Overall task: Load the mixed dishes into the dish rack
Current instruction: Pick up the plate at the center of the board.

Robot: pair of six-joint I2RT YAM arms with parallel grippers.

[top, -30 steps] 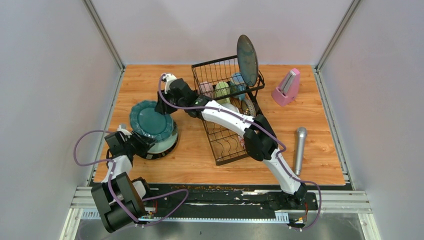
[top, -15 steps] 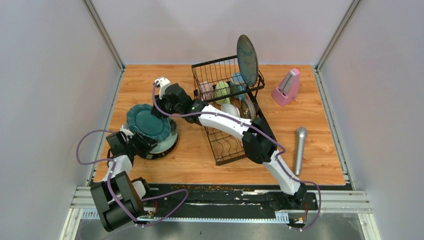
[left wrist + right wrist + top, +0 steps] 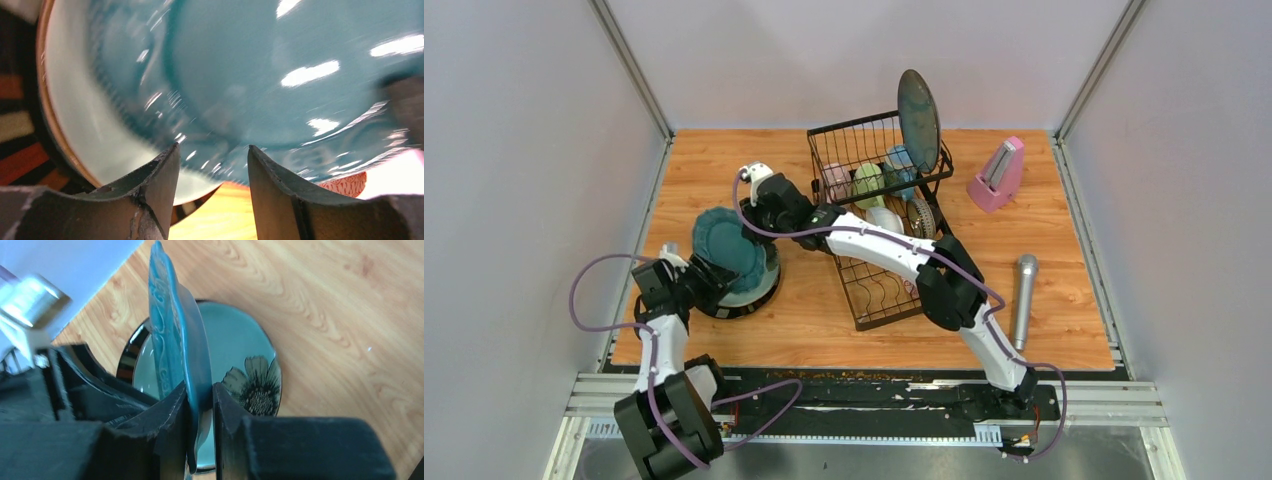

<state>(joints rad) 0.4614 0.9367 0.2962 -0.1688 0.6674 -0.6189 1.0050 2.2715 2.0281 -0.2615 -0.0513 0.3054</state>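
Right wrist view: we see the right hand (image 3: 200, 390) pressed together on the rim of the teal plate (image 3: 172, 330). One finger lies on each face of it, pinching it close to its lowest visible edge. From here the plate appears edge-on, standing nearly upright, its thin line running from the fingers up and slightly left. Behind and below it a pale flowered plate (image 3: 250, 385) with a dark rim lies flat on the counter (image 3: 325, 315).

In the top external view the teal plate leans over that flowered plate, left of the dish rack (image 3: 849, 122) and apart from it. It shows as an oval whose long axis runs roughly far to near. Its scalloped face is turned up and towards the left wall. The right hand holds it at the far right part of the rim, and that side is the raised one. The lower side sits down by the left arm.

In the left wrist view the left hand (image 3: 214, 150) is spread, a clear gap between its two dark fingers (image 3: 160, 175). The teal plate fills the picture just beyond and above the fingertips (it is blurred here). We cannot tell whether the tips touch its rim, but they do not clamp it.
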